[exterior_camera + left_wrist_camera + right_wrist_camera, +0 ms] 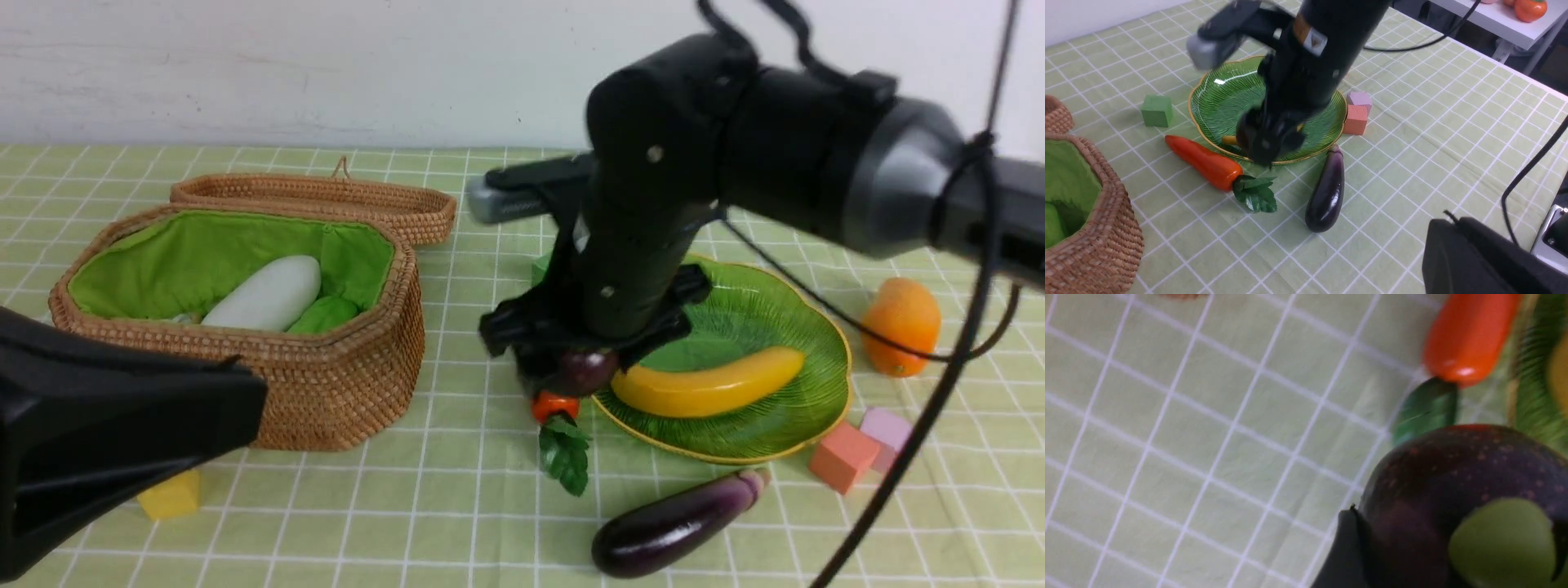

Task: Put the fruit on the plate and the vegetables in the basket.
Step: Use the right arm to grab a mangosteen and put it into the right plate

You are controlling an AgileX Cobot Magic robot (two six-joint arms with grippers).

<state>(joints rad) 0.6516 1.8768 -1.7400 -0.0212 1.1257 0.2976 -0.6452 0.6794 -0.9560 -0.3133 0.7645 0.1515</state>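
The radish (265, 292) and gourd (325, 314) lie in the basket (326, 384) at the left, the banana (706, 384) is on the plate (759, 314), the right fingers (1345, 555) pinch the mangosteen (584, 371) at the plate's left edge, the left fingers (163, 408) are pressed together, the carrot (555, 404), eggplant (669, 523) and mango (900, 325) wait on the worktop (457, 490), and no writing can be read.

We count three fruits: one banana (710, 390), one mangosteen (584, 371), one mango (901, 325). We count four vegetables: one radish (265, 294), one gourd (325, 314), one carrot (1206, 163), one eggplant (673, 523). We find four cubes: yellow cube (169, 494), green cube (1156, 110), salmon cube (843, 457), lilac cube (887, 426). There is one plate (767, 314) and one basket (326, 392).
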